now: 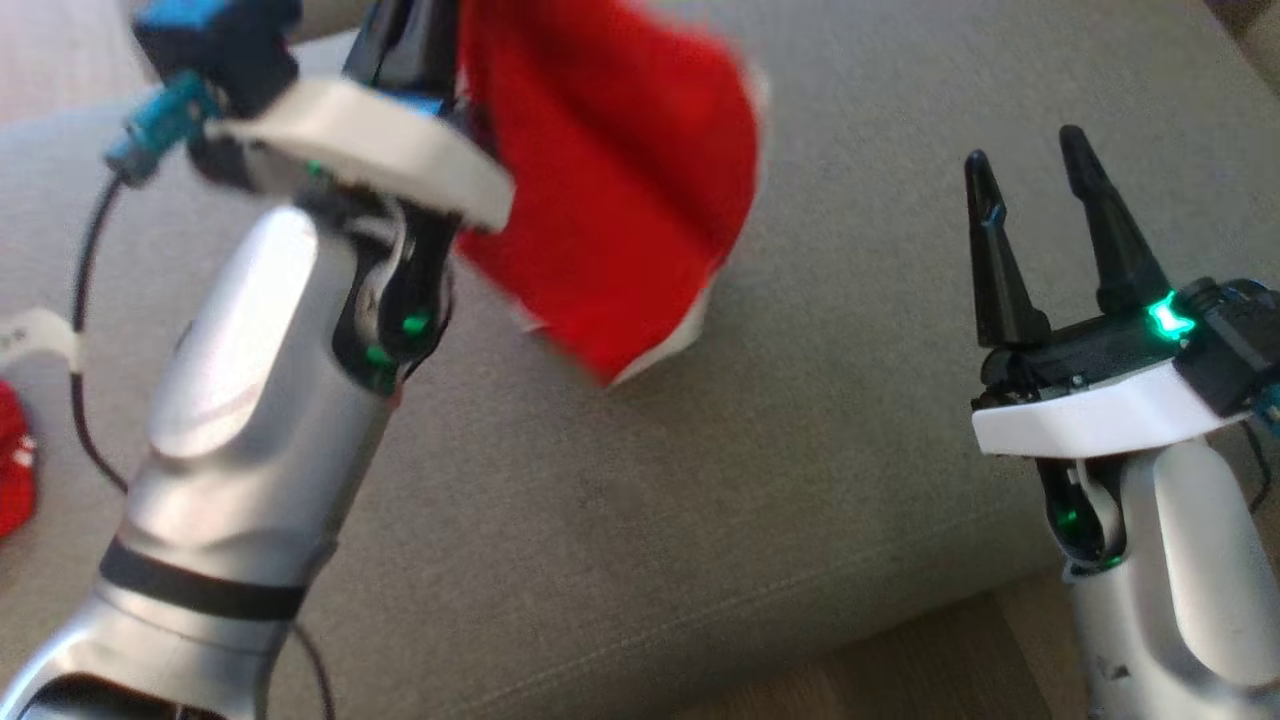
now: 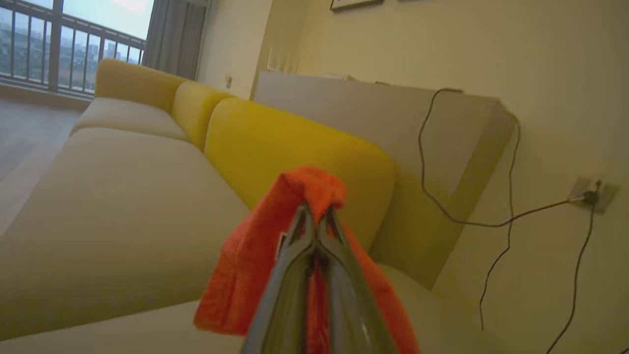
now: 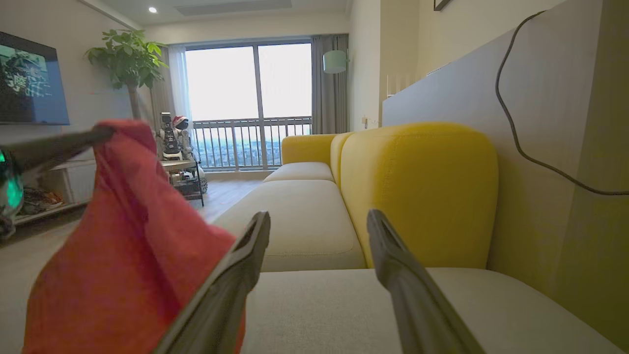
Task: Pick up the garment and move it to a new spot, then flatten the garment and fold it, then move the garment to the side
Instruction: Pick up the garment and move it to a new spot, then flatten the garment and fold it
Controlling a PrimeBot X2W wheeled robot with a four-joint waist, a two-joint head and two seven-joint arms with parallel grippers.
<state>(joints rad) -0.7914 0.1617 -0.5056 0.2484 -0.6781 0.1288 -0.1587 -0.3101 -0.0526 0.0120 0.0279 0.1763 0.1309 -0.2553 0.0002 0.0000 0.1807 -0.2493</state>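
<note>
The red garment is hanging in the air above the grey sofa seat. It is bunching at the top and falling in a loose, folded drape, with a pale edge showing at its lower corner. The left gripper is pinching a fold at the top of the cloth, fingers pressed together on it, and the cloth is spilling down both sides of them. The left arm is angling up and forward, its wrist raised well above the seat. The right gripper is hovering off to the right, apart from the garment, fingers spread and pointing toward the yellow backrest.
</note>
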